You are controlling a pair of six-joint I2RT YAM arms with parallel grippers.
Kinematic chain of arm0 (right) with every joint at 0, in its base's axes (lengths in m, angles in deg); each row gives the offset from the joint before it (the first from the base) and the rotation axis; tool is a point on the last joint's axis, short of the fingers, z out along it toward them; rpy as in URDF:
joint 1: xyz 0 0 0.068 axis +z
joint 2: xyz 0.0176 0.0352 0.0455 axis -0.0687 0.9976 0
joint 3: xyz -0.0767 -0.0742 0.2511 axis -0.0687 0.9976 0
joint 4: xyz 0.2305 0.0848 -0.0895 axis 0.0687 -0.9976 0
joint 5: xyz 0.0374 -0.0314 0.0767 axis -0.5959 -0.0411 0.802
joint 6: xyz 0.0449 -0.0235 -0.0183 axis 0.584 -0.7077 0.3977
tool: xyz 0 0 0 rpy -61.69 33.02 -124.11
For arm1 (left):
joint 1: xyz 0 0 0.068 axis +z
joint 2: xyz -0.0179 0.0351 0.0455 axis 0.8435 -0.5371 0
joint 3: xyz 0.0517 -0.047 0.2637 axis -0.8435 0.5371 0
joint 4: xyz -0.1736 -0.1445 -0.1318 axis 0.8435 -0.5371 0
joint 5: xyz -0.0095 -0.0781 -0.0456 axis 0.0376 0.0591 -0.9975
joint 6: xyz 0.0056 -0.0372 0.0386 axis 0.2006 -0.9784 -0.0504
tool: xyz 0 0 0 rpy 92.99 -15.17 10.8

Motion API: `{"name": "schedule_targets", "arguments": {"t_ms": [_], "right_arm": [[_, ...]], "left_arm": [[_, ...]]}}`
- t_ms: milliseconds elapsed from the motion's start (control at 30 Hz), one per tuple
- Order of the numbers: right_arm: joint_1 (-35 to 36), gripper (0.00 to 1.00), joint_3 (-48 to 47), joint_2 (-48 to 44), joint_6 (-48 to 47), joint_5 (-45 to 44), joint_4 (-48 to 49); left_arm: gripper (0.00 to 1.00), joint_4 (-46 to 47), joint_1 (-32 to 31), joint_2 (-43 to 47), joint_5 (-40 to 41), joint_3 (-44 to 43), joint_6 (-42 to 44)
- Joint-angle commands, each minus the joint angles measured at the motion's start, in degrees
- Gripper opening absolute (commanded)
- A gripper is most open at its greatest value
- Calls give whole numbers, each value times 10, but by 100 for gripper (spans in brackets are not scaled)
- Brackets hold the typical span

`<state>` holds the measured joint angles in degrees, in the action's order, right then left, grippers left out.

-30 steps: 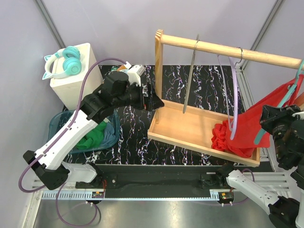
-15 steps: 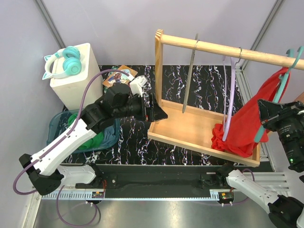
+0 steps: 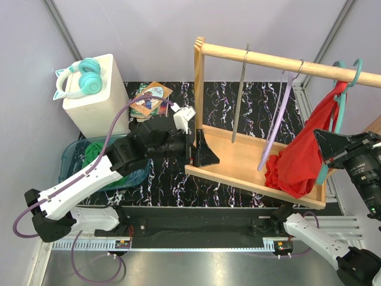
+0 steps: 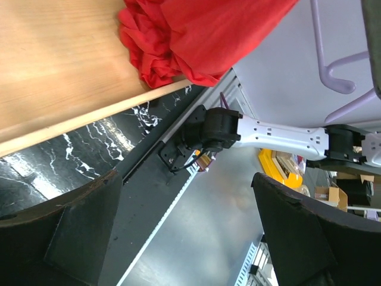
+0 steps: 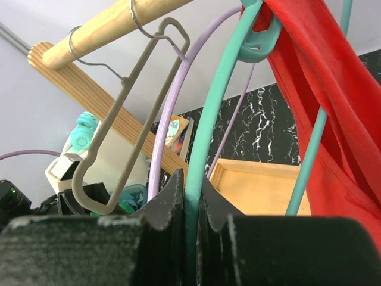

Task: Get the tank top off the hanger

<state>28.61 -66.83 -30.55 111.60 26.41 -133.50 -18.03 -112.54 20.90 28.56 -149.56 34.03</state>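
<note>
The red tank top (image 3: 300, 158) hangs on a teal hanger (image 3: 323, 173) at the right end of the wooden rack, and its lower part is bunched in the tray. My right gripper (image 3: 321, 143) is shut on the teal hanger's arm (image 5: 211, 131), with the red cloth (image 5: 321, 77) to its left; the hanger's hook is up by the rod. My left gripper (image 3: 205, 152) is open and empty at the tray's front left corner. In the left wrist view the left gripper (image 4: 184, 185) points along the tray's front edge toward the red cloth (image 4: 190, 36).
The wooden rod (image 3: 268, 59) carries a grey hanger (image 3: 239, 95) and a purple hanger (image 3: 277, 119) above the wooden tray (image 3: 238, 161). A white box with teal headphones (image 3: 80, 80), books (image 3: 149, 98) and a blue bin of green cloth (image 3: 95, 158) stand at left.
My left gripper has moved right to the tray's front left corner. My right gripper has lifted the teal hanger and tank top up toward the rod. The purple hanger has swung left.
</note>
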Motion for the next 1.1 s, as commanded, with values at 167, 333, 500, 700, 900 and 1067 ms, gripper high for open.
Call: {"name": "schedule_targets", "arguments": {"t_ms": [167,333,500,700,900,1067], "right_arm": [[-2,0,6,-62,-5,93,77],[1,0,27,-97,16,132,33],[1,0,69,-151,42,154,9],[2,0,113,-198,77,188,-22],[2,0,208,-262,143,233,-50],[1,0,288,-310,186,283,-69]], "left_arm": [[95,49,-28,7,15,5,-16],[95,56,-33,18,21,27,-21],[94,75,-40,29,23,55,-31],[94,95,-54,39,35,79,-42],[94,107,-55,53,43,99,-45],[94,119,-56,79,53,126,-58]]}}
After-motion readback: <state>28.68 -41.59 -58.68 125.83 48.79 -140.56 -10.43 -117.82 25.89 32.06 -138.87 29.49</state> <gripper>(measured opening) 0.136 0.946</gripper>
